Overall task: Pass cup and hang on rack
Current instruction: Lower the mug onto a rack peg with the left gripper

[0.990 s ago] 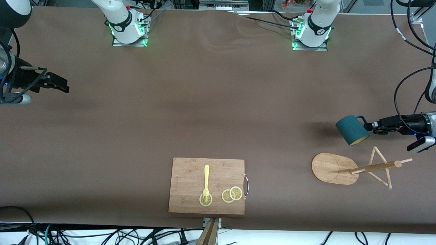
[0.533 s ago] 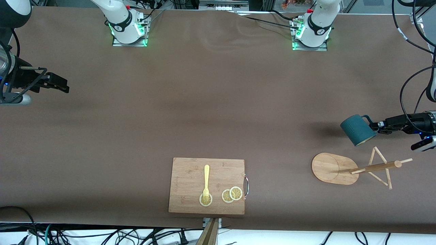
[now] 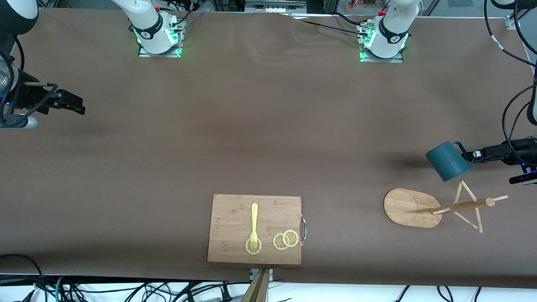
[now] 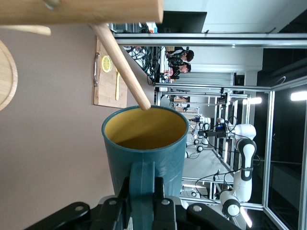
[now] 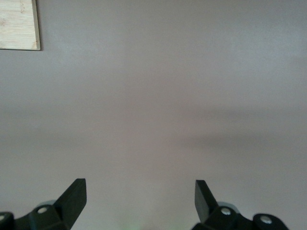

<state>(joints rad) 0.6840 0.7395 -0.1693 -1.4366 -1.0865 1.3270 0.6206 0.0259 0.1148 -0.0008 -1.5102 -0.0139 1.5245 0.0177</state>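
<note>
My left gripper (image 3: 469, 154) is shut on the handle of the dark teal cup (image 3: 448, 161) and holds it in the air, tilted, over the table beside the rack's top. In the left wrist view the fingers (image 4: 165, 208) clamp the handle, and the cup's (image 4: 146, 148) yellow mouth faces a thin peg (image 4: 122, 67) whose tip is at the rim. The wooden rack (image 3: 461, 206) stands on its oval base (image 3: 409, 207) near the left arm's end of the table. My right gripper (image 3: 79, 108) waits open and empty over the right arm's end; its fingers (image 5: 74, 196) are wide apart.
A wooden cutting board (image 3: 254, 228) with a yellow fork (image 3: 254, 224) and lemon slices (image 3: 285, 240) lies near the front edge at mid table. It also shows in the left wrist view (image 4: 108, 76), and its corner in the right wrist view (image 5: 19, 24).
My left gripper has carried the cup toward the left arm's end of the table, closer to the rack's pegs. The right arm has not moved.
</note>
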